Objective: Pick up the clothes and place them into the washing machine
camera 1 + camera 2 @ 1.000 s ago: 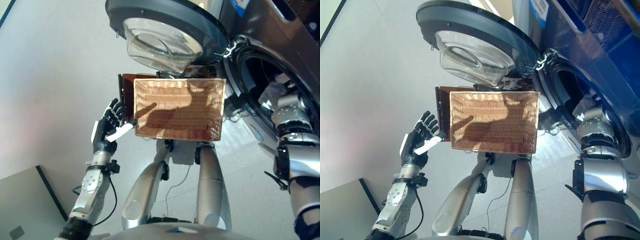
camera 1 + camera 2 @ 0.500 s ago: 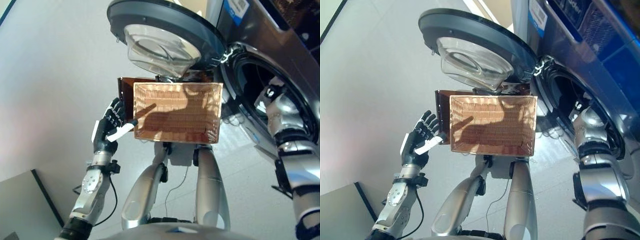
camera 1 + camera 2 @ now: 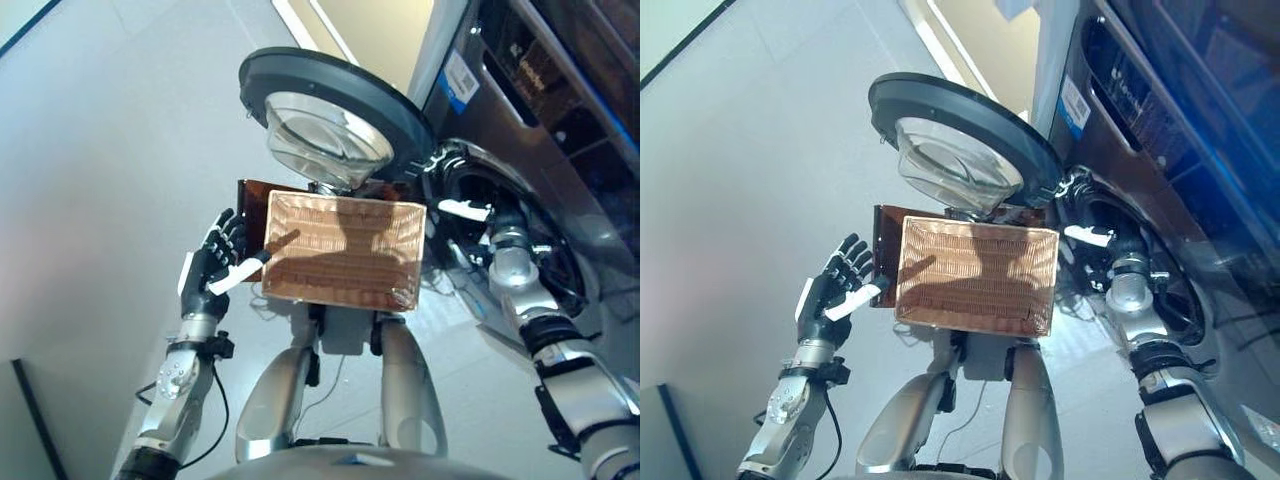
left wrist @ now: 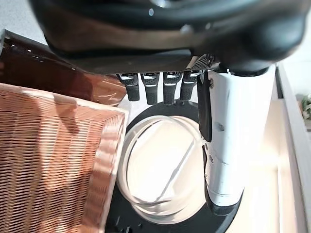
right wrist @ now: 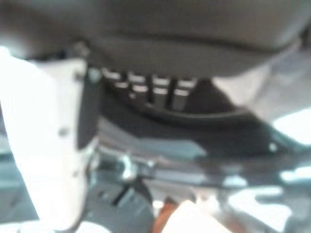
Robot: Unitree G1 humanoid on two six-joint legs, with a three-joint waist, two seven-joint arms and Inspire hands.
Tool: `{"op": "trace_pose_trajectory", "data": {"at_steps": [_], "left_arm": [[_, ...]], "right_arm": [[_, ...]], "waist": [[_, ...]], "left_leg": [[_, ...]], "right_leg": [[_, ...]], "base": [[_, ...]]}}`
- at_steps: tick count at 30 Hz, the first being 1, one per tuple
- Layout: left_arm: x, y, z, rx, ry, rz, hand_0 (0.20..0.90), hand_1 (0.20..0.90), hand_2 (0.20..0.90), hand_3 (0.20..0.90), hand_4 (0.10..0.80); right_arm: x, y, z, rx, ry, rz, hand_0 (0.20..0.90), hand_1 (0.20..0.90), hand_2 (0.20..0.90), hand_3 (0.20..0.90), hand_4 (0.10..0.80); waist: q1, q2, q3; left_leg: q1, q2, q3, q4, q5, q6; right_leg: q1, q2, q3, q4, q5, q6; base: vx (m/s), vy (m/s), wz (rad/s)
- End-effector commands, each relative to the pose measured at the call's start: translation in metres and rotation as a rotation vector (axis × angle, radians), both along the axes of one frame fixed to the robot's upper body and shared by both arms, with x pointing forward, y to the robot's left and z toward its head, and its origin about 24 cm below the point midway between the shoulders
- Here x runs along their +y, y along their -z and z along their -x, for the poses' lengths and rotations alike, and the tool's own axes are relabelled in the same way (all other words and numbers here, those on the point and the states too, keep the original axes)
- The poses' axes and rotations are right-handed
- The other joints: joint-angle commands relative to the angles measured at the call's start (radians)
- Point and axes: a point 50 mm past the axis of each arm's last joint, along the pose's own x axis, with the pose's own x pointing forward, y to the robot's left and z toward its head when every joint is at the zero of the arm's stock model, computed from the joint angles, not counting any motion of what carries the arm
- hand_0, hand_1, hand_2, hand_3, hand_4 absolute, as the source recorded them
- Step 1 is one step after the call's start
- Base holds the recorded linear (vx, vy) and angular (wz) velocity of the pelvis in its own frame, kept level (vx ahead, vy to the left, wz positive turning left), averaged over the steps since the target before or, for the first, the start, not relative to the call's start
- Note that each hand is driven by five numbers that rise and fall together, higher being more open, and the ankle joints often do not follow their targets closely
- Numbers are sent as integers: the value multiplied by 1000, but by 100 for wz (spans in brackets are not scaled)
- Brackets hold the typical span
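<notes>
Now seen: left robot hand (image 3: 212, 262) spread beside wicker basket (image 3: 343, 250); right robot hand (image 3: 470, 209) at washing machine (image 3: 520, 110) opening, fingers relaxed, holding nothing.

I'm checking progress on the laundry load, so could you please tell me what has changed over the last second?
The right hand has drawn back out of the washing machine drum to the door opening's rim, holding nothing visible. The camera view also shifted. The left hand stays open beside the wicker basket, which holds no clothes; the door remains open.
</notes>
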Motion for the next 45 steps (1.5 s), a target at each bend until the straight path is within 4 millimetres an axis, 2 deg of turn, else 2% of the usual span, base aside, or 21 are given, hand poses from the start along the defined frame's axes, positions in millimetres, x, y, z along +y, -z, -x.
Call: {"op": "trace_pose_trajectory", "data": {"at_steps": [1,6,10,12,13,16,17,19,20,26,32,38,41,42,45], "left_arm": [[17,-9,17,-80,-43,-50,900,900,900,900,800],[21,-11,18,-84,-53,-58,900,900,900,900,800],[24,-8,18,-75,-91,-41,900,900,900,900,800],[24,-4,19,-59,-108,-33,900,900,900,900,800],[23,1,19,-40,-128,-19,900,900,900,900,800],[25,8,20,-11,-149,-11,900,900,900,900,800],[25,8,20,-10,-149,-11,900,900,900,900,800],[25,15,20,16,-157,3,900,900,900,900,800],[25,15,20,16,-156,3,900,900,900,900,800],[27,34,23,99,-180,37,900,900,900,900,800],[31,50,33,178,-206,58,900,900,900,900,800],[36,70,41,286,-233,38,900,900,900,900,800],[38,74,43,310,-233,12,900,900,900,900,800],[40,84,47,365,-235,-8,900,900,900,900,800],[44,94,51,429,-248,-35,900,900,900,900,800]], "right_arm": [[1,-17,-1,-111,-36,52,900,900,900,900,800],[-10,-15,0,-100,44,38,900,900,900,900,800],[-2,-2,4,-96,50,-8,900,900,900,900,800],[0,12,14,-74,54,-29,900,900,900,900,800],[2,26,26,-51,59,-56,900,900,900,900,800],[7,46,42,-4,43,-77,900,900,900,900,800],[7,46,42,-4,43,-77,900,900,900,900,800],[14,63,58,37,13,-118,900,900,900,900,800],[14,63,58,37,13,-118,900,900,900,900,800],[32,95,85,110,-39,-278,900,900,900,900,800],[38,121,111,169,2,-436,900,900,900,900,800],[47,143,135,279,-17,-470,900,900,900,900,800],[48,146,139,309,-23,-450,900,900,900,900,800],[50,154,146,354,-16,-438,900,900,900,900,800],[51,164,157,394,25,-468,900,900,900,900,800]], "waist": [[19,-12,-132],[23,-9,-138],[21,-16,-148],[17,-25,-164],[10,-35,-179],[-2,-50,-198],[-3,-50,-196],[-15,-65,-218],[-15,-64,-217],[-27,-92,-278],[-28,-122,-348],[-28,-147,-409],[-25,-155,-420],[-25,-162,-429],[-22,-172,-443]], "left_leg": [[18,-18,-16,-49,-54,-23],[-1,-23,-18,-49,-44,-21],[-3,-20,-15,-49,-43,-22],[8,-18,-18,-49,-46,-21],[29,-16,-22,-49,-53,-22],[75,-8,-23,-49,-65,-26],[78,-7,-24,-49,-65,-26],[119,-1,-20,-49,-73,-30],[121,-1,-20,-49,-73,-30],[202,10,-7,-49,-83,-34],[274,16,11,-49,-96,-34],[321,17,22,-49,-99,-36],[330,16,25,-44,-98,-36],[338,16,27,-33,-98,-35],[346,18,30,-12,-91,-35]], "right_leg": [[9,42,-19,-97,17,23],[-10,40,-17,-99,23,22],[-15,44,-12,-102,26,21],[0,48,-12,-104,24,21],[29,51,-16,-112,24,24],[104,55,-24,-150,23,28],[108,56,-25,-152,24,28],[186,64,-29,-204,27,31],[189,64,-29,-205,28,31],[312,77,-24,-295,34,37],[408,89,-16,-360,42,39],[473,94,-10,-392,45,44],[486,95,-8,-399,48,45],[498,96,-6,-397,51,45],[519,100,-1,-401,53,44]], "base": [[-35,6,-1],[-35,5,-1],[-12,-3,-4],[78,-24,-2],[119,-42,2],[105,-38,1],[118,-39,-5],[105,-38,-7],[73,-25,-5],[103,-20,-12],[94,-23,-14],[34,-20,-5],[-37,-27,-6],[-42,-27,-5],[-53,-27,-5]]}}
